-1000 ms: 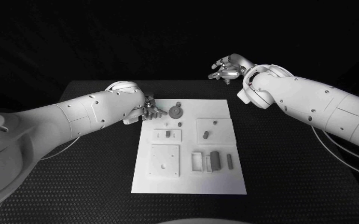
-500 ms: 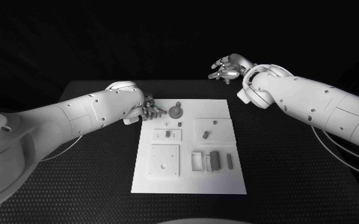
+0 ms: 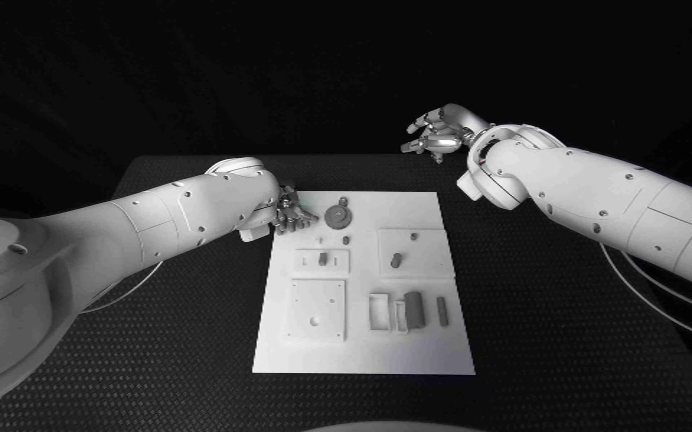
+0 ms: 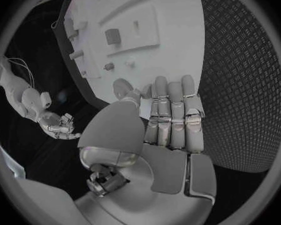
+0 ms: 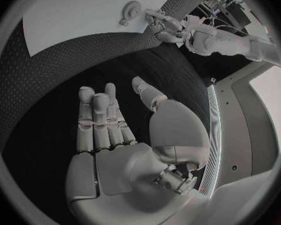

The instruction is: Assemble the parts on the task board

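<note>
L hand (image 3: pixel 293 214) at task board (image 3: pixel 368 352) upper-left corner, fingers straight, holding nothing — round part (image 3: pixel 338 216) just beside fingertips. R hand (image 3: pixel 437 134) upper right of centre, raised, fingers apart, empty.

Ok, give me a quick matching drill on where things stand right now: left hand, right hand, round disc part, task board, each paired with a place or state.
Things:
1. left hand
2. right hand
3. round disc part
4. task board

Places or states:
A. raised beyond the table's far edge, fingers apart, holding nothing
B. white plate lying flat in the middle of the table
C. at the board's far left corner, beside the disc
D. lying on the board near its far edge

Pairs: 1-C, 2-A, 3-D, 4-B
</note>
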### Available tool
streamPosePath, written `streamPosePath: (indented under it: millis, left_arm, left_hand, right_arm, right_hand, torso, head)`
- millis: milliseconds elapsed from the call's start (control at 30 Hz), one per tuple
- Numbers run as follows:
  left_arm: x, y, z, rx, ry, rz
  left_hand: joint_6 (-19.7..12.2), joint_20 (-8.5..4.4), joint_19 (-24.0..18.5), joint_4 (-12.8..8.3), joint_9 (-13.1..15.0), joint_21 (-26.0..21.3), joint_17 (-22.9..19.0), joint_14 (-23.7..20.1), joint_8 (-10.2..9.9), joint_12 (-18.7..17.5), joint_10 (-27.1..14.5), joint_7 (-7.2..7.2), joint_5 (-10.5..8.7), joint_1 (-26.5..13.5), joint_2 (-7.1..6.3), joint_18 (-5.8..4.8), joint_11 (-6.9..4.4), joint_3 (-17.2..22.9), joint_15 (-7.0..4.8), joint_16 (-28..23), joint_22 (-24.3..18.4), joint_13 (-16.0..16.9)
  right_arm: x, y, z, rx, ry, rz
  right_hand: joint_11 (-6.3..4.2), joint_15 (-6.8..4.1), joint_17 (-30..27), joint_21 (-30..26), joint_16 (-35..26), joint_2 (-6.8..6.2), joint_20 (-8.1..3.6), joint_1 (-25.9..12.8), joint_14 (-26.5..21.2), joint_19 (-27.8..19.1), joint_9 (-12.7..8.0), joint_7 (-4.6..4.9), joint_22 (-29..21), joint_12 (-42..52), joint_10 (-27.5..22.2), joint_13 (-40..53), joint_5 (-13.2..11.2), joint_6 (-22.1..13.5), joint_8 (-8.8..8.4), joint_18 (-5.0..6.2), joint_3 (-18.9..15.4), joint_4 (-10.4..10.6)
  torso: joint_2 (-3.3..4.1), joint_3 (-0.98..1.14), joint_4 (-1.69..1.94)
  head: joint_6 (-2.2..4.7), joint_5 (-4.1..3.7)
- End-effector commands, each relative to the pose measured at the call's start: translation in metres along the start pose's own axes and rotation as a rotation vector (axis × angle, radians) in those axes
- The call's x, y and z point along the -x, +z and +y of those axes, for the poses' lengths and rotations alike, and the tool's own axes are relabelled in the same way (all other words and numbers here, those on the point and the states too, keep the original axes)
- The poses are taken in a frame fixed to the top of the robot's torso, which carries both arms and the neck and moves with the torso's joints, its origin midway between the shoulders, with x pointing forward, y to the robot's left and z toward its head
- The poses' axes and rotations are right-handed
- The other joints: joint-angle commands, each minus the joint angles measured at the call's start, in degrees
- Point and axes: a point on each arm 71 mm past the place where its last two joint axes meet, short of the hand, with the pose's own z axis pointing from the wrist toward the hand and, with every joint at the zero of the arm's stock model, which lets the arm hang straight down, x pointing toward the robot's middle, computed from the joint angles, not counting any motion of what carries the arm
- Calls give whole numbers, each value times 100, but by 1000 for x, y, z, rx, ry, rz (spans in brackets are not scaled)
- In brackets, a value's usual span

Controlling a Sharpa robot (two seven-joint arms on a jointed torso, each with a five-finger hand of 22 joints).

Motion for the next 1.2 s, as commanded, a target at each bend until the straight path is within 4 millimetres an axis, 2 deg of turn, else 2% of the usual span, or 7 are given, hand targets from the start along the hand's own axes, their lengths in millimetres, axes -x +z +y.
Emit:
streamPosePath:
  millis: [33,400,467,533,800,1133,1200]
  left_arm:
    - [-2,0,-2,-2,-14,3]
    - [-2,0,-1,-1,-16,2]
    - [-2,1,0,-2,-17,3]
    - [-2,0,1,-2,-27,4]
    - [1,0,8,-3,-57,3]
    - [1,-1,16,-6,-100,21]
    - [0,-3,18,-8,-115,31]
  left_hand:
    - [0,20,-15,6,6,-13,-8,-21,-30,-31,19,12,44,104,11,-58,8,-43,7,18,4,7]
    - [1,21,-13,4,13,-13,-13,-19,-28,-32,23,12,72,269,79,-58,8,-50,9,22,1,10]
    - [9,34,5,45,14,-17,-25,-11,-32,-38,31,14,-173,378,-8,-67,10,266,11,20,-18,6]
    - [13,27,-2,7,17,-15,-27,-10,-32,-38,35,12,-182,456,-3,-62,9,469,15,27,-23,9]
    - [90,24,28,-281,58,4,-7,39,21,2,105,-21,-96,1039,137,-58,-21,804,8,83,12,39]
    - [166,16,80,-369,79,14,5,98,61,30,175,-50,-8,1088,100,-57,-47,898,1,117,38,56]
    - [207,8,115,-395,88,23,17,135,79,49,218,-69,168,1057,70,-52,-64,929,-9,142,58,68]
  right_arm:
    - [-1,0,1,9,-9,13]
    - [-2,0,1,9,-9,16]
    - [-2,0,1,8,-9,17]
    - [-2,0,2,8,-9,18]
    - [-1,0,1,6,-10,18]
    - [0,1,-2,-1,-12,14]
    - [1,1,-3,-3,-12,14]
  right_hand:
    - [10,-29,-7,-16,35,66,-43,8,-8,-11,-8,240,101,23,-38,-7,13,-7,35,211,-22,-16]
    - [10,-29,-9,-16,36,67,-42,7,-8,-11,-9,240,101,26,-38,-9,13,-7,36,211,-23,-16]
    - [10,-29,-9,-16,36,67,-42,7,-8,-11,-9,240,101,26,-38,-9,12,-7,36,211,-23,-16]
    - [10,-29,-10,-16,36,68,-42,7,-8,-11,-9,240,101,26,-39,-10,12,-8,36,211,-24,-15]
    - [11,-28,-11,-17,37,67,-42,2,-9,-11,-10,240,101,28,-39,-11,12,-9,37,211,-26,-13]
    - [11,-28,-12,-17,38,68,-41,-3,-9,-11,-11,241,101,29,-40,-13,11,-9,37,212,-28,-9]
    - [11,-28,-13,-17,38,68,-41,-5,-9,-11,-11,241,101,30,-40,-13,11,-9,38,211,-29,-9]
  torso:
    - [2,-1,5]
    - [0,-4,5]
    - [1,-5,6]
    - [1,-6,6]
    - [-1,0,4]
    - [-2,2,2]
    - [-2,3,2]
  head:
    - [-21,-6]
    - [-31,-13]
    - [-33,-14]
    - [-33,-15]
    - [-36,-11]
    - [-36,-13]
    - [-35,-15]
